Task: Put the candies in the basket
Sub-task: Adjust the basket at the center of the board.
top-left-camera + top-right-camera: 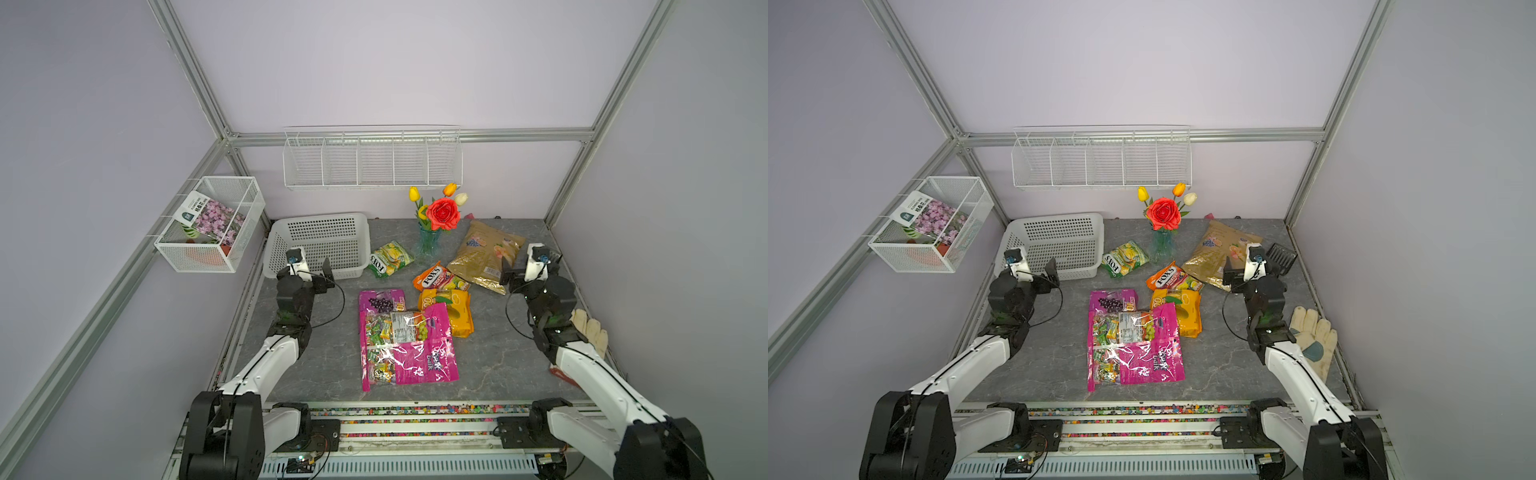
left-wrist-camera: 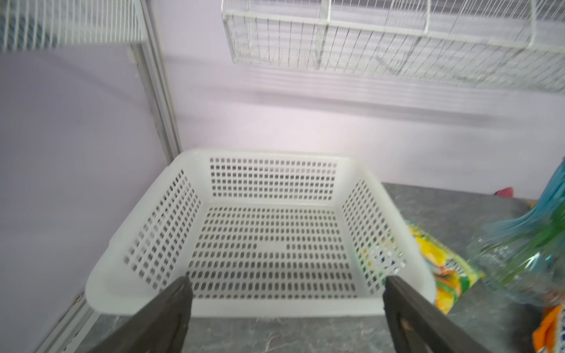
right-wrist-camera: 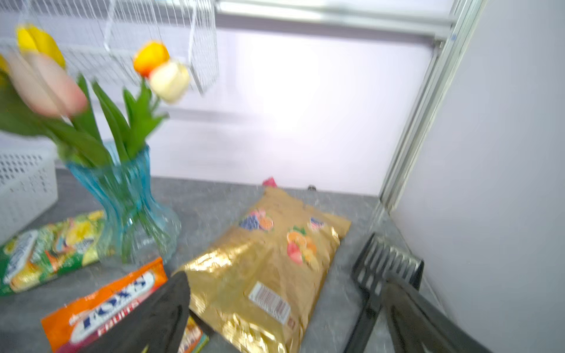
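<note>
Candies lie spread across the grey counter, none in the basket yet. That white perforated basket sits at the far left corner of the counter, its long axis running left to right along the back wall, and my left wrist view shows its floor bare.

My left tool hangs just in front of the basket's near rim, its two fingers spread wide with nothing between them. My right tool hovers at the near right edge of the gold bag, fingers also wide apart and holding nothing.

The gold bag lies flat at the far right, long axis slanting from far-right to near-left, its barcode end nearest me. The green FOX'S bag lies just right of the basket, tilted, beside the blue vase of flowers. The orange FOX'S bag sits in front of the vase, its long axis slanting, one end touching the gold bag.

Nearer to me, the purple grape bag and the orange mango bag lie side by side, long axes running away from me. The large pink bag overlaps the near ends of both, lengthways toward me, clear window on its left.
</note>
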You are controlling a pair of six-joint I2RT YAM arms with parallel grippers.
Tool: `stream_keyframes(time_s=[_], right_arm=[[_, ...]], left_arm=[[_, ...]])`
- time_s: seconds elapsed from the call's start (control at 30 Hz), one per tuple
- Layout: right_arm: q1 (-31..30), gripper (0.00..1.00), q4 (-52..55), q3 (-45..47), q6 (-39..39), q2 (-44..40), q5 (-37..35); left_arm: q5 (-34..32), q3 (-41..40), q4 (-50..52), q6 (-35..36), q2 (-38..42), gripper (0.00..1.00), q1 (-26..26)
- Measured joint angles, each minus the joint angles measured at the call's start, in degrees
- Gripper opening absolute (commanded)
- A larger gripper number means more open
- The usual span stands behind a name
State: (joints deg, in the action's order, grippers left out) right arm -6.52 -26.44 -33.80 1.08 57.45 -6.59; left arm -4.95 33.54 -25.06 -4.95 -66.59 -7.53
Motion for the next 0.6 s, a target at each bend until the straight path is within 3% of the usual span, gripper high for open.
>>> stream_keyframes(time_s=[0.07, 0.17, 0.3, 0.4, 0.6], right_arm=[[0.0, 0.99, 1.49, -3.61, -3.39, -0.96, -1.05], [0.09, 0.98, 6.75, -7.69, -16.68, -1.27, -6.19], [2.49, 0.98, 13.29, -8.85, -30.97, 0.42, -4.11], [0.0, 0.98, 17.09, -8.87, -34.05, 3.85, -1.38], [-14.84, 0.96, 21.64, -8.87, -33.53, 9.35, -0.87]], left_arm=[[0.85, 5.07, 6.69, -2.62, 0.26, 1.0, 0.0], [0.68, 12.87, 17.57, -8.02, 0.26, 1.0, 0.0], [-7.04, 21.77, 32.87, -22.97, 0.28, 1.0, 0.11], [-8.2, 23.45, 41.46, -31.76, 0.5, 1.0, 2.97], [-8.04, 22.71, 51.17, -39.39, -0.68, 0.97, 6.88]])
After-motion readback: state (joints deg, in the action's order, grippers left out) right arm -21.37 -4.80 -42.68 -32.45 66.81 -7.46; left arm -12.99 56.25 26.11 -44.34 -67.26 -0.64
